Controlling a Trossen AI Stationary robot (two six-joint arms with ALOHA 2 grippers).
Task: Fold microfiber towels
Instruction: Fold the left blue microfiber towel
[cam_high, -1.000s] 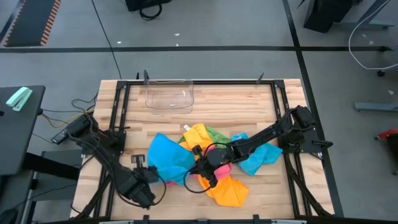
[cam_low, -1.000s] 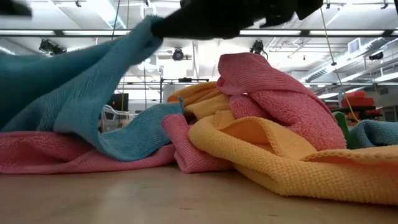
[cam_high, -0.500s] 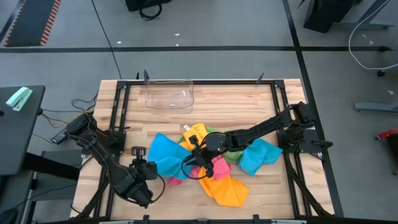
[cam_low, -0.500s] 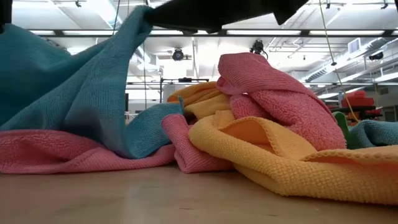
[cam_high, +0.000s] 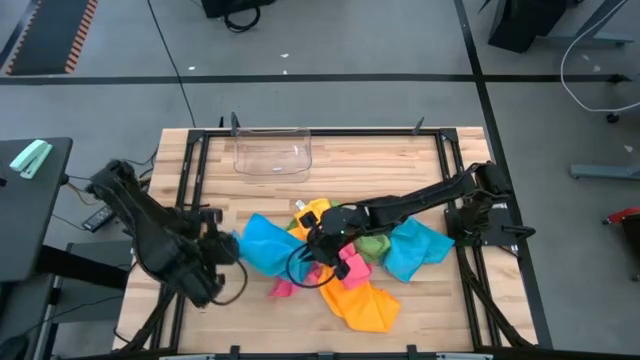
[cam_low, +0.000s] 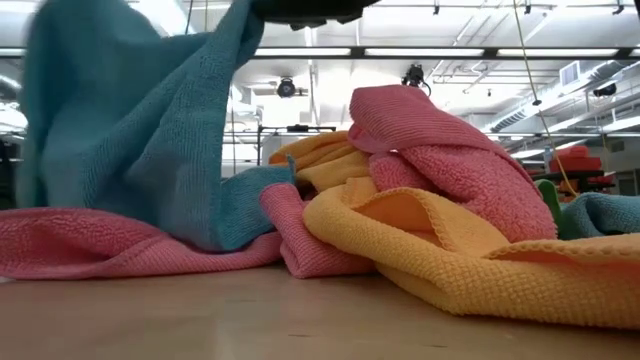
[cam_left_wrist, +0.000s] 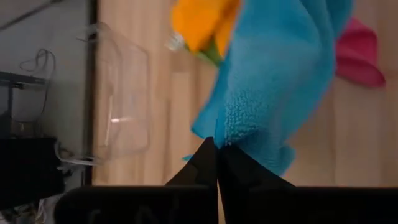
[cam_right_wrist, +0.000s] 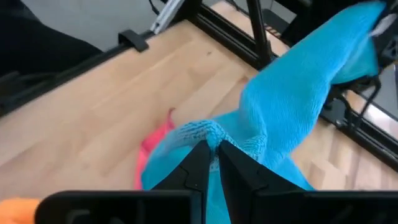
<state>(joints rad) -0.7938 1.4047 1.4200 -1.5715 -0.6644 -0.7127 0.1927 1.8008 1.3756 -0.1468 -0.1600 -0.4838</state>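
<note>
Blue towel (cam_high: 262, 246) hangs stretched left-right above the worktop (cam_high: 330, 165). Left tool (cam_left_wrist: 216, 149) and right tool (cam_right_wrist: 214, 151) each pinch an opposite edge of it.

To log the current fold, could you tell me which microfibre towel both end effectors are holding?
The bright blue microfibre towel, lifted off the pile at the table's left; the other blue one lies at the right.

Bright, even light fell from overhead, and the wooden surface (cam_high: 330, 165) threw almost no shadow in the high view. In the low view, long ceiling lights (cam_low: 430, 51) glared white behind the heap, and the lifted blue towel (cam_low: 140, 140) smeared with motion blur (its upper edge worst). The pink towel (cam_low: 440, 150) and orange-yellow towel (cam_low: 450, 250) stayed crisp, weave showing. Both wrist views ran soft; the clear bin (cam_left_wrist: 121, 106) looked hazy.
</note>
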